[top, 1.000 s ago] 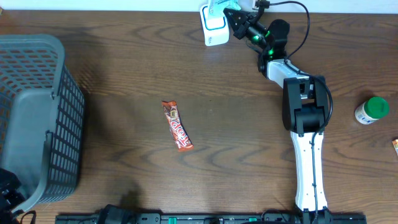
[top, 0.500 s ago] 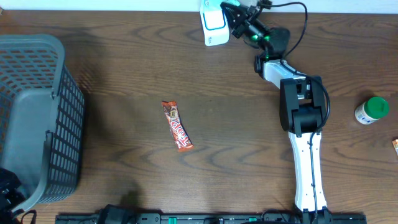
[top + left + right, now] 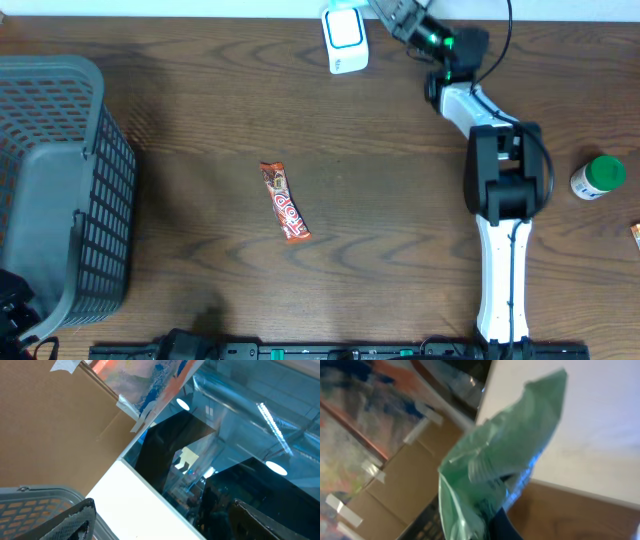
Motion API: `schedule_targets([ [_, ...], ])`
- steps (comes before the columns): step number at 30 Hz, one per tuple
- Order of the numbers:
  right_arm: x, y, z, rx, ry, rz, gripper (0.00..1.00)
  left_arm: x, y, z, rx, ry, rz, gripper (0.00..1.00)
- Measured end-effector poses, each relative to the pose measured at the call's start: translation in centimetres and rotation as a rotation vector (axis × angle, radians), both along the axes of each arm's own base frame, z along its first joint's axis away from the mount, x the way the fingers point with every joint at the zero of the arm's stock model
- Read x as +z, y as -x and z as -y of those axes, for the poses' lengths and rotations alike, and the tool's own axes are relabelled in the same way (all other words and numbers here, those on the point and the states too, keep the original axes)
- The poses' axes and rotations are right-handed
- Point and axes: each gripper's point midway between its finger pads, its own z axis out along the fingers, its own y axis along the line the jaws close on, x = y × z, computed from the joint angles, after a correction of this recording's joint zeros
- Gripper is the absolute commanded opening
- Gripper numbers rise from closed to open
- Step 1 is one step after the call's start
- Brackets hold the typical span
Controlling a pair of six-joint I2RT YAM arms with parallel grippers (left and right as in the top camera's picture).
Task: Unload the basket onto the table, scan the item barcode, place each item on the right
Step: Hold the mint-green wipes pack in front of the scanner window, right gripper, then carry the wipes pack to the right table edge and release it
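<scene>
A crumpled green packet (image 3: 495, 470) fills the right wrist view, with my right gripper (image 3: 496, 527) shut on its lower end. In the overhead view that gripper (image 3: 398, 12) is at the table's far edge, just right of the white and blue scanner (image 3: 345, 42); the packet itself hardly shows there. My left gripper (image 3: 165, 525) is open with nothing between its fingers (image 3: 75, 519). It points up and away from the table, beside the basket rim (image 3: 30, 494).
A grey mesh basket (image 3: 105, 190) stands at the left edge. A red candy bar (image 3: 285, 202) lies mid-table. A white bottle with a green lid (image 3: 598, 177) sits at the right edge. The left arm (image 3: 12, 305) stays in the near left corner.
My right gripper has swung right and farther back with the green packet, away from the scanner's top. The scanner, the candy bar and the left arm have not moved.
</scene>
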Motion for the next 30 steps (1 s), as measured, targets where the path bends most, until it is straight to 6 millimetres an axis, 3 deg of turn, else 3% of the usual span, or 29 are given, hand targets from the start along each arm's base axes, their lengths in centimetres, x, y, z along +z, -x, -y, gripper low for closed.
schedule_targets([
  [4,4.6,1.6,-1.9,0.032,0.108,-0.139,0.01,0.2,0.1,0.0,0.001,0.001,0.013,0.85],
  [6,6.4,3.0,-1.9,0.018,0.172,-0.230,0.02,0.2,0.1,0.0,0.001,0.001,0.013,0.85],
  [9,6.9,5.7,0.5,-0.143,0.327,-0.448,0.02,0.2,0.0,0.0,0.001,0.001,0.012,0.85],
  [12,5.6,8.8,6.1,-0.445,0.538,-0.621,0.01,0.2,0.0,0.0,0.002,0.001,0.011,0.85],
  [17,3.1,15.7,19.4,-1.000,0.977,-0.846,0.01,0.2,0.0,0.0,0.001,0.001,0.012,0.85],
  [22,2.0,21.8,30.7,-1.362,1.329,-1.053,0.01,0.2,0.0,0.0,0.001,0.001,0.012,0.85],
  [27,1.6,25.6,40.7,-1.624,1.424,-1.257,0.01,0.2,0.0,0.0,0.001,0.001,0.012,0.85],
  [30,0.6,27.5,44.9,-1.694,1.414,-1.382,0.01,0.2,0.0,0.0,0.001,0.001,0.012,0.85],
])
